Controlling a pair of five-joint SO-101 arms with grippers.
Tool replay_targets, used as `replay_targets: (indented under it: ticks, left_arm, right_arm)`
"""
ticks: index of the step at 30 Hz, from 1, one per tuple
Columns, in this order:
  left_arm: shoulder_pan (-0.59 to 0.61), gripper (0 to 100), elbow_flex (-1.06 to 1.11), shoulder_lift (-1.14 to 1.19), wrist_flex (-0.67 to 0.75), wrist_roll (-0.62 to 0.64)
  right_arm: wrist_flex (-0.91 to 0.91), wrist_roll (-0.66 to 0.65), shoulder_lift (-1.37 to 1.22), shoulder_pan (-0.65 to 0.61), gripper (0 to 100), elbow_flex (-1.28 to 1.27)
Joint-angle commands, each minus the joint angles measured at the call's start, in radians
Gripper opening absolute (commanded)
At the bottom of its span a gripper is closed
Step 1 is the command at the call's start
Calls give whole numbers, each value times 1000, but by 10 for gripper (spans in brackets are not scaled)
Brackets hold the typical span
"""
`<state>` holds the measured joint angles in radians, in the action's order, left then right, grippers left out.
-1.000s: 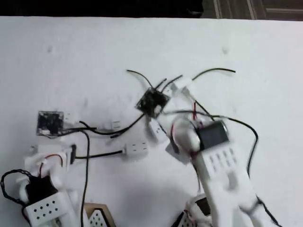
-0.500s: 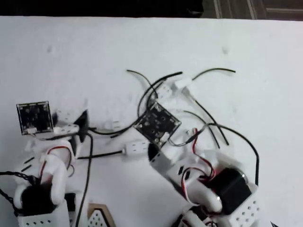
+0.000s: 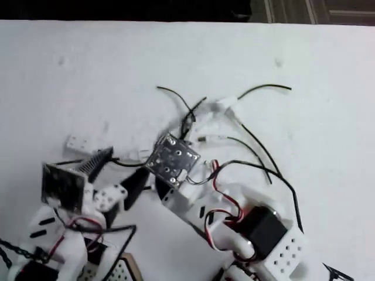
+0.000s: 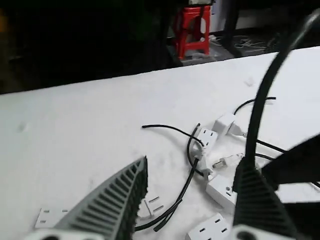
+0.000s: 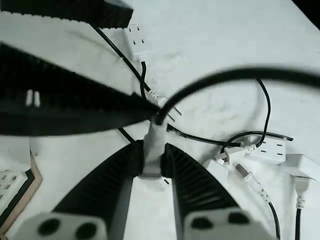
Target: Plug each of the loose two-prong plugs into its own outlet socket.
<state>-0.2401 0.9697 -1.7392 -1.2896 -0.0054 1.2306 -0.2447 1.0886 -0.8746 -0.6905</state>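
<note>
Low centre of the white table [image 3: 304, 64], right arm: right gripper [image 5: 152, 150] has its jaws clamped on a white corded connector [image 5: 152, 135], one pad on each side. A black cord [image 5: 240, 75] leaves the connector's far end and arches up. Plug or socket block: cannot tell.

Left gripper [image 4: 194, 172]: jaws spread wide, nothing between them. One of its fingers [image 5: 75, 107] tapers to where the cord exits the held connector; contact not resolvable.

One loose two-prong plug [image 5: 164, 104] lies flat just past the held connector, prongs bare. One outlet socket [image 5: 136, 37] lies beyond it, a second outlet socket [image 3: 76, 142] sits alone near the left arm, and a third outlet socket [image 4: 207, 137] sits in the cord tangle.
</note>
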Motion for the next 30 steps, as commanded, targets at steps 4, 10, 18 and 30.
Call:
replay_targets:
  ticks: [4, 10, 18, 30]
  left_arm:
    - [-171, 279, 44, -87, 15, -66]
    - [-131, 279, 43, -87, 14, -75]
    - [421, 278, 43, -85, 17, -152]
    - [860, 278, 388, -85, 150, -173]
  right_arm:
    - [-62, 6, 5, -15, 18, 6]
    - [-54, 6, 5, -8, 18, -8]
    - [-148, 6, 5, 70, 18, -161]
    - [-297, 84, -211, 165, 18, -252]
